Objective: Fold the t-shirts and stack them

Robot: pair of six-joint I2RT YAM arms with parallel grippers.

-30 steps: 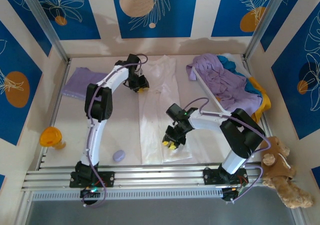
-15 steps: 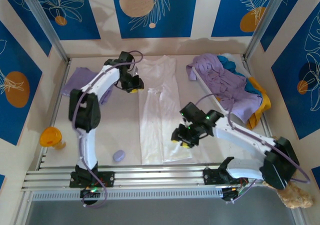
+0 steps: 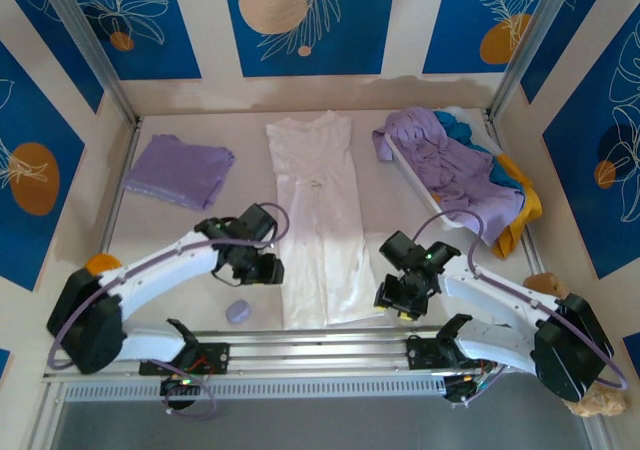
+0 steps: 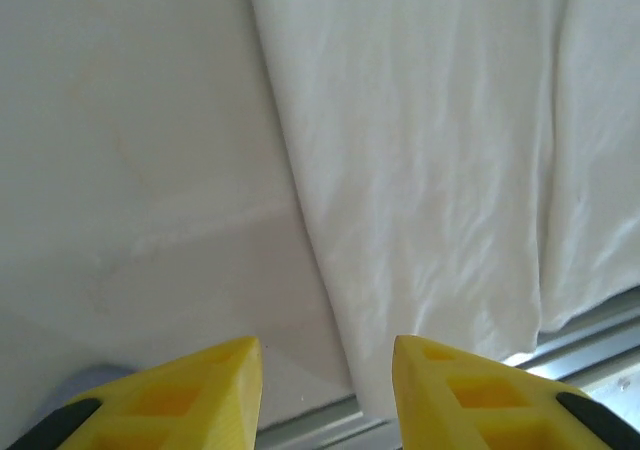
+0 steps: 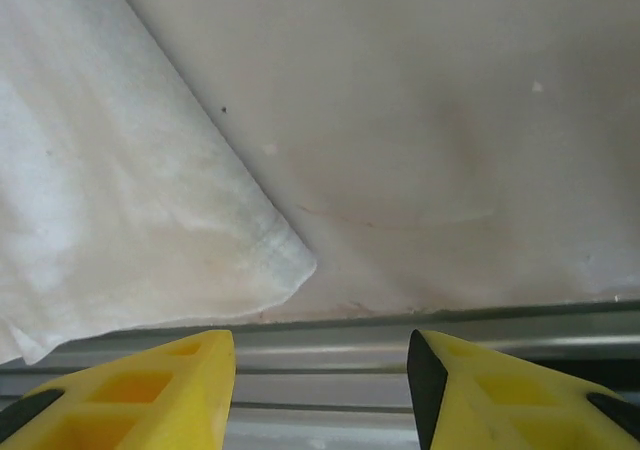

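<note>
A white t-shirt (image 3: 318, 200) lies flat as a long narrow strip down the middle of the table. My left gripper (image 3: 268, 270) hovers just left of its near half, open, with nothing between the fingers. In the left wrist view, the left gripper (image 4: 325, 375) stands over the shirt's left edge (image 4: 430, 170). My right gripper (image 3: 396, 304) is open and empty by the shirt's near right corner. In the right wrist view, the right gripper (image 5: 320, 360) shows that corner (image 5: 120, 190) ahead of it. A folded lavender t-shirt (image 3: 180, 168) rests at the back left. Lavender (image 3: 450, 160), teal (image 3: 470, 130) and yellow-orange (image 3: 525, 210) t-shirts are heaped at the right.
The heap sits in a white tray (image 3: 415, 182) at the back right. A small lavender blob (image 3: 238, 311) lies near the front rail (image 3: 320, 348). An orange object (image 3: 100, 265) peeks out behind my left arm. A brown teddy bear (image 3: 545, 286) sits at the right edge.
My left arm has swung back from the shirt's far end to its near left side. My right gripper has opened, left the shirt's near part and moved off to its right corner.
</note>
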